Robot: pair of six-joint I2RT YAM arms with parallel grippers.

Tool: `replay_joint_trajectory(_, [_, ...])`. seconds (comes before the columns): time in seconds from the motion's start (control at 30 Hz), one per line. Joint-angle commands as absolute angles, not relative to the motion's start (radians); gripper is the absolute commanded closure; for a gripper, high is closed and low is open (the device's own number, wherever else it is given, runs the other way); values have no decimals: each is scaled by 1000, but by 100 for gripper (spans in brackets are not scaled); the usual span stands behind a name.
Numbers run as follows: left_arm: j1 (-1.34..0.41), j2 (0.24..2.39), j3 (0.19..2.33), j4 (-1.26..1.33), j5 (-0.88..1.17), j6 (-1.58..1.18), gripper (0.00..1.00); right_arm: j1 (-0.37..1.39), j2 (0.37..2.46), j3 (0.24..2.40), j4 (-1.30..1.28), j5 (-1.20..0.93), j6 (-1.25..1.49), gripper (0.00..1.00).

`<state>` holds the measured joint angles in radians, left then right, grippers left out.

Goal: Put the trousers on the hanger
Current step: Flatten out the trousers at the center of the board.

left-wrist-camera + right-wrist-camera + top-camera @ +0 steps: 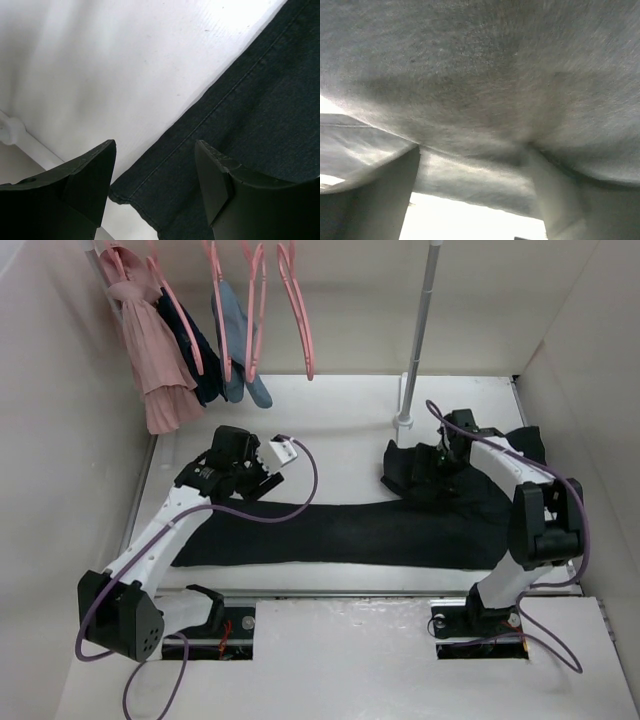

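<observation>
Top external: black trousers (380,530) lie flat across the white table (340,430) from 8 to 3 o'clock, the waist bunched at 2 o'clock under the right gripper (440,462). Pink hangers (303,330) hang at 12 o'clock. The left gripper (255,480) hovers at 9 o'clock.

Left wrist: the left gripper (155,144) has its jaws apart, empty, over the trousers' (260,110) hem corner.

Right wrist: the right gripper (472,150) has its jaws apart, with the trousers' (480,75) cloth draped against the tips.
</observation>
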<state>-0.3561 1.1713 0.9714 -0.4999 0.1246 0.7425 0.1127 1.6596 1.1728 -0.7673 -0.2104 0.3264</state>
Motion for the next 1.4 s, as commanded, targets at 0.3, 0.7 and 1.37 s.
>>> replay_joint_trajectory(0.3, [-396, 1129, 983, -502, 149, 746, 39, -268, 1526, 1405, -781, 118, 505, 0])
replay_joint_trajectory(0.7, [-396, 1109, 956, -492, 130, 724, 39, -371, 2035, 1735, -790, 276, 456, 0])
replay_joint_trajectory(1.37, [-396, 1183, 1020, -520, 91, 724, 39, -330, 2312, 2063, -883, 287, 322, 0])
